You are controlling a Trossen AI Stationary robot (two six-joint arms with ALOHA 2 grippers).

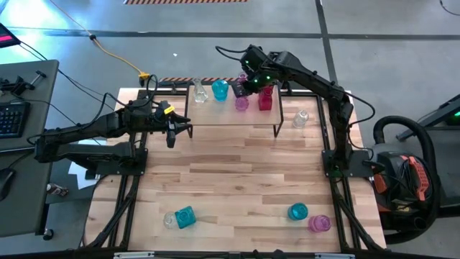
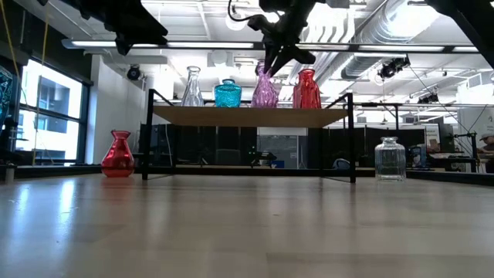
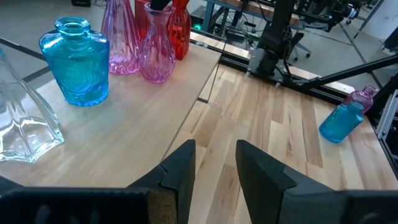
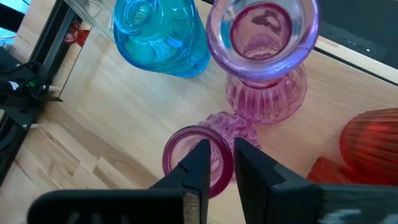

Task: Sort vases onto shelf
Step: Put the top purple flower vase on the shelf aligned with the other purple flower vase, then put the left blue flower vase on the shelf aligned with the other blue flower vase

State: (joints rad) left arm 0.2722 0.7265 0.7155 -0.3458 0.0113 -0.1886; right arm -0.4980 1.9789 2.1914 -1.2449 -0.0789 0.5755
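The shelf [image 1: 230, 119] stands at the table's far middle. On its top stand a clear vase [image 1: 198, 92], a teal vase [image 1: 220, 89], a tall pink vase [image 4: 264, 93], a smaller pink vase [image 4: 199, 155] and two red vases [image 1: 265, 97]. My right gripper [image 4: 222, 168] comes down over the shelf and is shut on the smaller pink vase. My left gripper [image 3: 214, 165] hovers open by the shelf's near left corner, with nothing between its fingers. My right gripper pinches the rim [image 4: 225, 163] of the smaller pink vase's mouth, one finger [image 4: 198, 167] inside the mouth and the other outside. The fingers come from above, slanting down. The vase is upright, its base [image 3: 155, 78] on the shelf top beside the tall pink vase.
A red vase [image 2: 117, 154] stands on the table left of the shelf and a clear one [image 1: 301, 119] to its right. Near the front edge lie a clear and teal pair [image 1: 180, 218], a teal vase [image 1: 297, 211] and a pink one [image 1: 320, 224].
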